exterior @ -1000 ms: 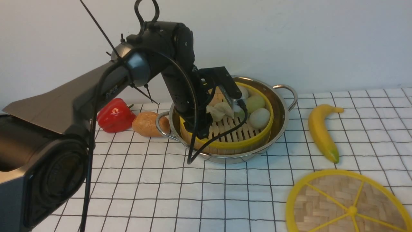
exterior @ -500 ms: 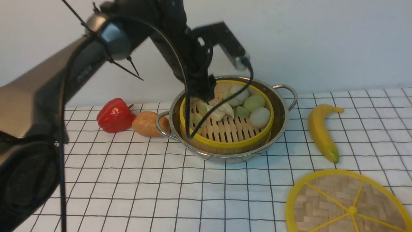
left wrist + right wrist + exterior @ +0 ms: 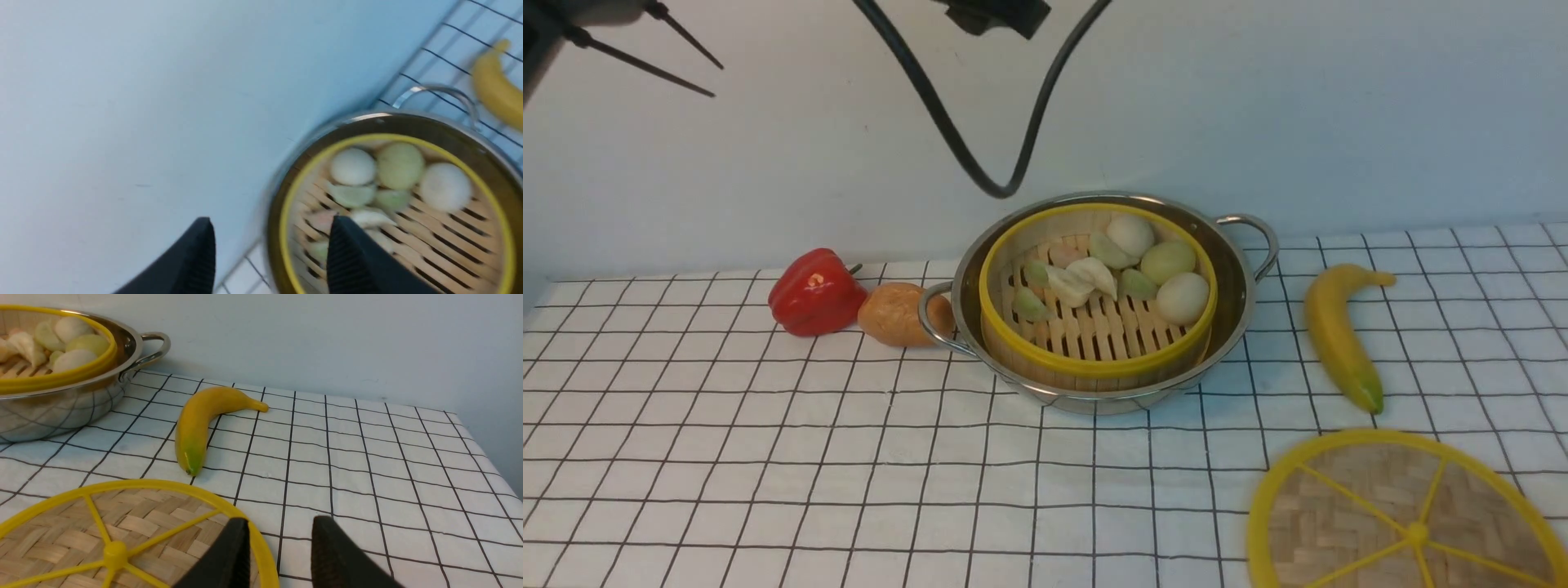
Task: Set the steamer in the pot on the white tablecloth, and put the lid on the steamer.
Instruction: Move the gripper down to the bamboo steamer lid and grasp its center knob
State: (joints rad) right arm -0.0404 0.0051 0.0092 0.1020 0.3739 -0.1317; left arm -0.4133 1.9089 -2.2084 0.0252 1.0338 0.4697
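Observation:
The steamer, a yellow-rimmed bamboo basket of pale buns and dumplings, sits inside the steel pot on the white tablecloth. My left gripper hangs open and empty above the pot's wall-side edge, one finger over the steamer. Only its cable and a black part show at the top of the front view. The lid lies flat at the front right. My right gripper is open, and the rim of the lid lies lower than its fingers.
A banana lies between the pot and the lid, to the pot's right. A red pepper and a brown potato sit by the pot's left handle. The wall stands close behind the pot. The cloth's right edge is near.
My left arm has risen from inside the steamer and mostly left the front view, leaving the steamer in the pot. The lid, banana and right gripper stayed put.

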